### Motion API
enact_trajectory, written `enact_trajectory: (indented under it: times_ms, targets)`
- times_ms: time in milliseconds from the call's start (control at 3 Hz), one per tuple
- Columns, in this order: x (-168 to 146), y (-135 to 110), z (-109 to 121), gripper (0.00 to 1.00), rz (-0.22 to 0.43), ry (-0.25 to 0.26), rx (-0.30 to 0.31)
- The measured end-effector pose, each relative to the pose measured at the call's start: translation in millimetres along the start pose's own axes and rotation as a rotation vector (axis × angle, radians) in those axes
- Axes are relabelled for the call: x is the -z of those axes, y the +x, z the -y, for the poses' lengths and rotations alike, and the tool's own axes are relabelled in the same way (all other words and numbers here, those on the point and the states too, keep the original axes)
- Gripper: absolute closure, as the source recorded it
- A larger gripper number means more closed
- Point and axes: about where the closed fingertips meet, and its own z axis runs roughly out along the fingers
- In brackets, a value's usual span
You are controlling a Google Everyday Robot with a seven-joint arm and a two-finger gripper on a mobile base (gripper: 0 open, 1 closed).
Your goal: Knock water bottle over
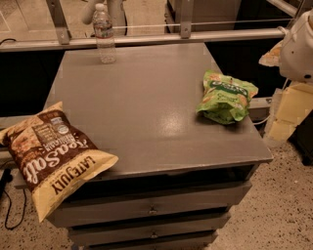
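A small clear ribbed plastic water bottle (104,34) with a white cap stands upright on the grey cabinet top (146,107), upper left of the frame. The robot's white gripper (114,13) shows at the right edge; its opening cannot be told. A brown-and-yellow chip bag (51,151) overhangs the lower left edge; a green chip bag (226,96) lies at right.

Brown/yellow chip bag (51,151) overhanging desk (146,107) front-left corner reads "LATE JULY" on yellow band, "Sea Salt" in big white script, smaller print unreadable; green bag (226,96) logo and water bottle (104,34) label illegible; gripper (90,13) at right edge, beside green bag.
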Motion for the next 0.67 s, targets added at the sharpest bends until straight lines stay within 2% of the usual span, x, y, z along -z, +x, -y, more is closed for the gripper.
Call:
enact_trajectory:
  times_ms: [333,667]
  targets:
    - [0.0,0.0,0.0,0.0,0.0,0.0,0.0]
    - [-10.0,-24.4,30.6,0.0,0.054,0.027,0.023]
